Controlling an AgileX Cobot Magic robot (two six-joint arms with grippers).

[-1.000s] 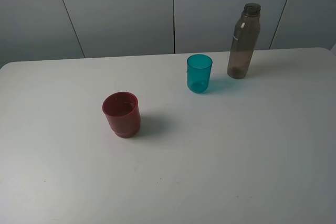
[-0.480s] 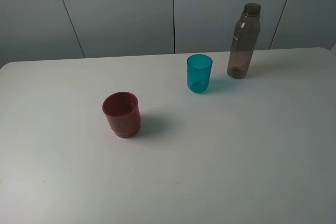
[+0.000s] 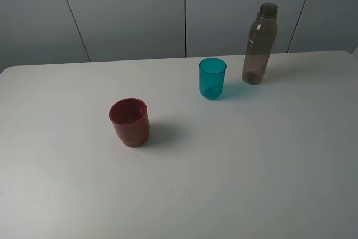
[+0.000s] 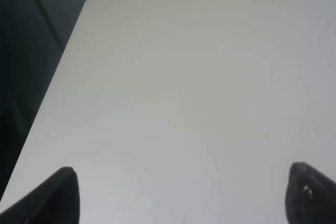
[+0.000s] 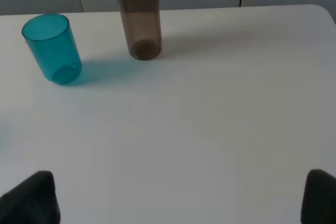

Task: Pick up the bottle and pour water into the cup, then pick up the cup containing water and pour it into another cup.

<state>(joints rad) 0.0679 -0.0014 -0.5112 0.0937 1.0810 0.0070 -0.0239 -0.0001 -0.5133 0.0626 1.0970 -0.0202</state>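
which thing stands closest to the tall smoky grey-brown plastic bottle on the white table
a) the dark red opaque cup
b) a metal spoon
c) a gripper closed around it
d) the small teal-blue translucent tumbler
d: the small teal-blue translucent tumbler stands just beside the tall smoky grey-brown plastic bottle, apart from it, while the dark red opaque cup sits much farther off, nearer the front of the white table.

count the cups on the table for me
2. The dark red opaque plastic cup stands toward the left of the white table; the small teal translucent plastic tumbler stands farther back, beside the tall smoky grey-brown plastic bottle. Nothing seems to hide another.
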